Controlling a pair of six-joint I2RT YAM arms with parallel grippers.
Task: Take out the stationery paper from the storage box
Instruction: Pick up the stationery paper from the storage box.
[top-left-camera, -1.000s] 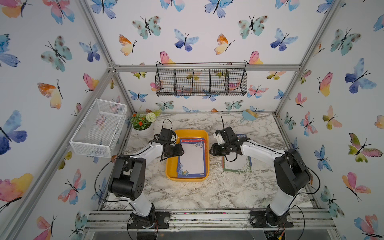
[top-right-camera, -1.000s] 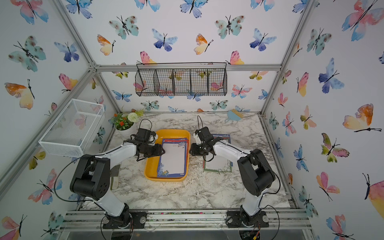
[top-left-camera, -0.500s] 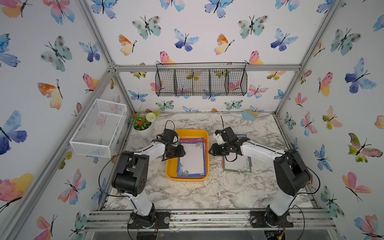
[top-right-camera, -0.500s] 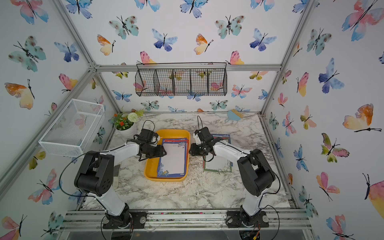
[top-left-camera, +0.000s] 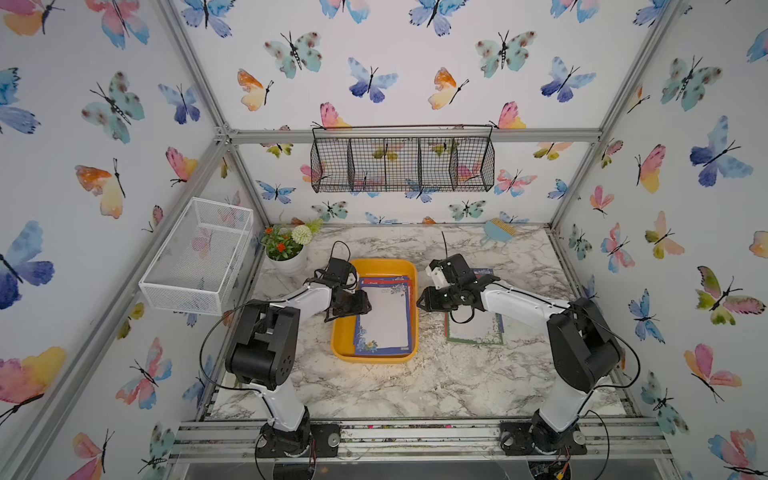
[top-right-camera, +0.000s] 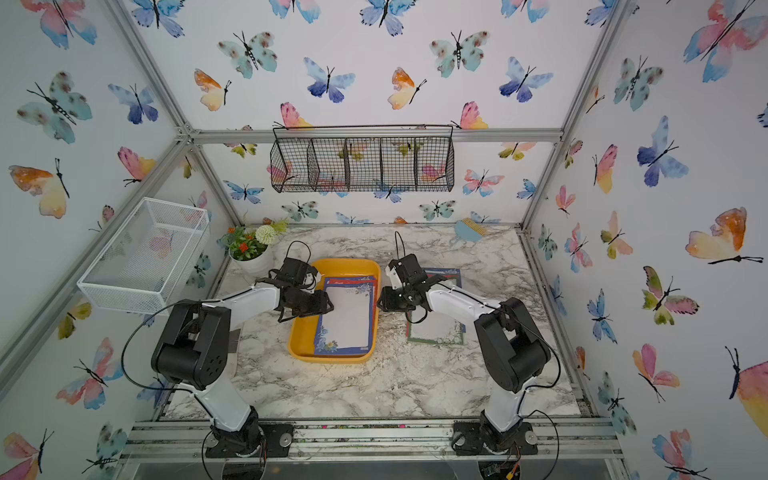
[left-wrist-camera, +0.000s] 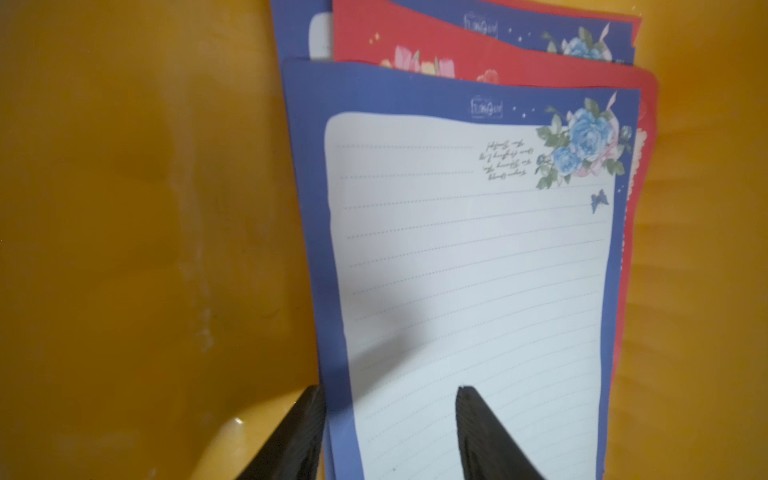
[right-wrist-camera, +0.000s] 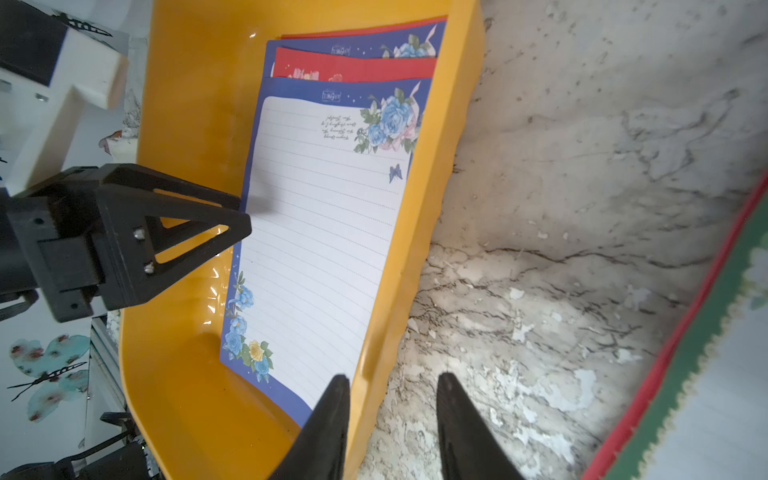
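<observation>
The stationery paper (top-left-camera: 386, 318) lies stacked in the storage box (top-left-camera: 341, 338) mid-surface (top-left-camera: 374, 386), against its 3 o'clock wall. Left jaws, fairly wide, straddle the top sheet's 9 o'clock edge. Right jaws, narrower, straddle that wall, gripping nothing.

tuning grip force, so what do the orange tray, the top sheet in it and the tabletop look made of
Shallow yellow-orange tray: likely moulded plastic, glossy; sharp glints, rounded corners. Blue-bordered lined top sheet: thin printed paper, matte; its edges wave slightly. Grey-veined white tabletop: marble look, possibly a printed film, since it seems scuffed and flaking.
</observation>
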